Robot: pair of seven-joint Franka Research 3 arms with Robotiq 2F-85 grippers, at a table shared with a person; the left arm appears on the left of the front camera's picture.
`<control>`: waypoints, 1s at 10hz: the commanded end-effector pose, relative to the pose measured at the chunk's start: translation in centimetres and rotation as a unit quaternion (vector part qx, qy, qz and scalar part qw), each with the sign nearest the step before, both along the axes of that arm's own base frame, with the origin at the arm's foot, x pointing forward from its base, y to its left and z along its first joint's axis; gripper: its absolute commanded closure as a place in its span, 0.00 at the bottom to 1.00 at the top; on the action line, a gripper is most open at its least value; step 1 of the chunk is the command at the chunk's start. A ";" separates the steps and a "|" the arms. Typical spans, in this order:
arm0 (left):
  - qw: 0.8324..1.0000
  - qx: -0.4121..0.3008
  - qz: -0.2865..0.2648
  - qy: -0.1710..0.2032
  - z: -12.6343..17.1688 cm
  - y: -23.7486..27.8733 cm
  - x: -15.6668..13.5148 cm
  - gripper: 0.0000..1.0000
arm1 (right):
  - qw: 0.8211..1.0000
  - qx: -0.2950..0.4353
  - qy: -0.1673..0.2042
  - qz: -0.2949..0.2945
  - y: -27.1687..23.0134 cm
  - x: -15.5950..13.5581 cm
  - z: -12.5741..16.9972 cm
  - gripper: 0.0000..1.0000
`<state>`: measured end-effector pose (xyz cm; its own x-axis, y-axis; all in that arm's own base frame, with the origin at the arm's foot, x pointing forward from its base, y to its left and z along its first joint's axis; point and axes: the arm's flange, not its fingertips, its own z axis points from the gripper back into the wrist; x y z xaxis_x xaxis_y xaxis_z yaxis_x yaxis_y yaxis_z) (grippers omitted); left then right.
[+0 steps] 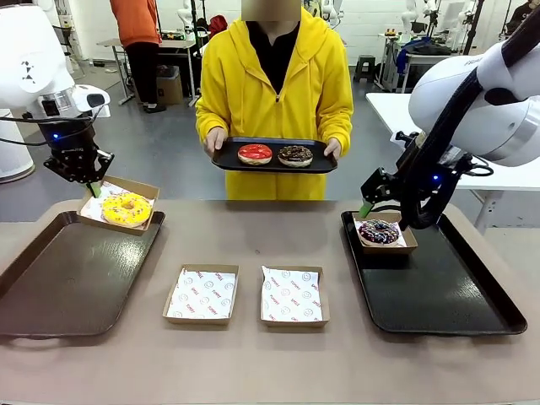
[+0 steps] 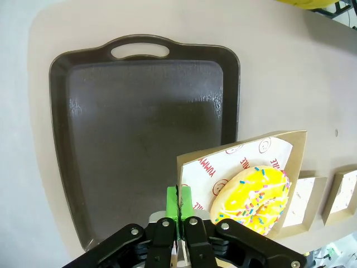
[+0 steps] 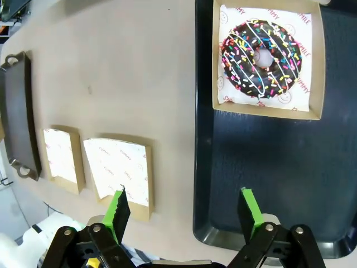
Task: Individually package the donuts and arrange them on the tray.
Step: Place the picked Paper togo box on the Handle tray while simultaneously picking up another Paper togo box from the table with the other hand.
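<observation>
The yellow donut (image 1: 126, 209) (image 2: 257, 196) lies in a paper-lined box (image 1: 95, 207) (image 2: 234, 157) at the far right corner of the left tray (image 1: 67, 278) (image 2: 134, 139). My left gripper (image 1: 93, 187) (image 2: 178, 204) is shut on that box's rim. The dark sprinkled donut (image 1: 379, 231) (image 3: 261, 58) sits in its box (image 1: 409, 246) (image 3: 318, 84) at the far left corner of the right tray (image 1: 447, 287) (image 3: 268, 167). Just above and beside it hangs my right gripper (image 1: 371, 205) (image 3: 183, 195), open and holding nothing. The red donut (image 1: 255, 153) and chocolate donut (image 1: 295, 156) rest on a black tray (image 1: 228, 160) held by the person.
Two empty paper-lined boxes (image 1: 202, 294) (image 1: 293, 295) lie on the table between the trays, around the middle of the table. The person in a yellow hoodie (image 1: 274, 93) stands at the far side, both hands on the small tray.
</observation>
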<state>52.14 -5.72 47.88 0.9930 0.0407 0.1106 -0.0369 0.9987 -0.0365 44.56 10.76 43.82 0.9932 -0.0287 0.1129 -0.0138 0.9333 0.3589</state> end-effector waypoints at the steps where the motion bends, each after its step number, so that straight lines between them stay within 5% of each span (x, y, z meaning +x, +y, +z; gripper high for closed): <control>1: 1.000 0.003 0.004 -0.003 0.3 0.0 0.0 0.99 | 1.000 -0.003 -0.001 0.000 0.1 -0.1 0.2 0.00; 4: 1.000 0.003 0.004 -0.003 0.3 0.0 0.0 0.99 | 1.000 0.000 -0.001 0.000 0.0 0.0 0.1 0.00; 10: 0.999 0.021 -0.033 0.016 -3.3 4.0 1.9 0.99 | 0.985 -0.166 0.002 -0.041 10.2 -2.7 -4.0 0.00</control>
<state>53.47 -2.39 44.50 0.9983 0.0053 0.0583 -0.0044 0.9999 -0.0154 41.41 19.96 40.97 0.9910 -0.0352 0.1294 0.0241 0.9960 0.0863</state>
